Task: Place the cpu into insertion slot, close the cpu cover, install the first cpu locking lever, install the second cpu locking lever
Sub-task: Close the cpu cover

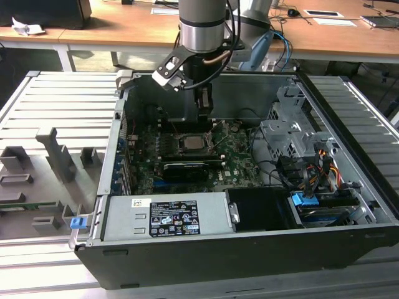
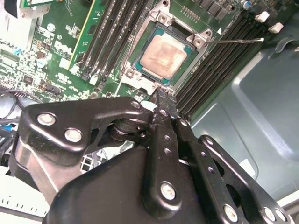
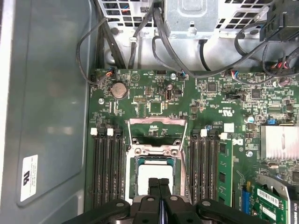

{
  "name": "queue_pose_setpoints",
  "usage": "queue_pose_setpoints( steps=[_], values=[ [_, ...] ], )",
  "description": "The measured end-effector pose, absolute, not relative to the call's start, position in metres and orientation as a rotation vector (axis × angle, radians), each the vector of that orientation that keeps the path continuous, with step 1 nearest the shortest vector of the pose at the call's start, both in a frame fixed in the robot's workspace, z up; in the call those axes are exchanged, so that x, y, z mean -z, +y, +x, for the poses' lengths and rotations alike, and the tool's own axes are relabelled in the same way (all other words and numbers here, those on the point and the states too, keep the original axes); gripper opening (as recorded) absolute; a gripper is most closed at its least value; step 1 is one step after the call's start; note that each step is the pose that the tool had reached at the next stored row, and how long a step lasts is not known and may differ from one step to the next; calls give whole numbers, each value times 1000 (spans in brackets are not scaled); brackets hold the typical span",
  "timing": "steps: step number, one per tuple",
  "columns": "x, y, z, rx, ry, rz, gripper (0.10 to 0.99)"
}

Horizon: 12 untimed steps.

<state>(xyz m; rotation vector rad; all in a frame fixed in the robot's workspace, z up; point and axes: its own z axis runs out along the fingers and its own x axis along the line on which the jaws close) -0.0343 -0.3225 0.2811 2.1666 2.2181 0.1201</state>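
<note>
one step of the four looks done: the chip (image 2: 164,50) lies flat in the socket (image 2: 138,75), square to its rim, on the green board (image 3: 154,100) inside the open computer case (image 1: 249,255). the other three steps seem to be left. in the first wrist view the cover (image 3: 157,121), a thin metal frame with a window cut in it, stands tipped back from the socket on its hinge side. the board shows through the window, so by that view the cover is not yet shut over the chip. in the second wrist view a thin wire lever (image 2: 233,40) sticks out sideways from one corner of the socket, across the dark memory slots (image 2: 219,56), and looks unlatched. the other lever cannot be made out with any certainty.

the pincer (image 2: 161,99) has its two fingers pressed together with no gap between them, and nothing is caught in it. in both wrist views its tip hangs at the edge of the socket away from the raised cover, close to the chip. whether the tip touches the metal rim or hovers just above it cannot be told. in the exterior view the arm (image 1: 202,25) stands straight down into the case, with the pincer above the socket and apart from the long black card (image 1: 185,169).
</note>
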Motion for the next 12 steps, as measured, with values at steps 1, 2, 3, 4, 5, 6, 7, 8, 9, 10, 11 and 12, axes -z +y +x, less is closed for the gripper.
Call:
queue_pose_setpoints(
  steps=[1, 2, 3, 4, 5, 6, 7, 8, 9, 10, 11, 12],
  values=[
    [-283, -323, -34, -120, 2218, 2167, 106],
    [-284, -323, -34, -120, 2218, 2166, 106],
    [-284, -323, -34, -121, 2218, 2166, 106],
    [-284, -323, -34, -120, 2218, 2166, 106],
    [-284, -323, -34, -120, 2218, 2166, 106],
    [-284, -323, -33, -120, 2218, 2167, 106],
    [-284, -323, -33, -120, 2218, 2166, 106],
    [-285, -323, -32, -120, 2218, 2166, 106],
    [-285, -323, -32, -120, 2218, 2166, 106],
    [-285, -323, -32, -120, 2218, 2167, 106],
    [-285, -323, -32, -120, 2218, 2167, 106],
    [-285, -323, -32, -120, 2218, 2166, 106]
  ],
)
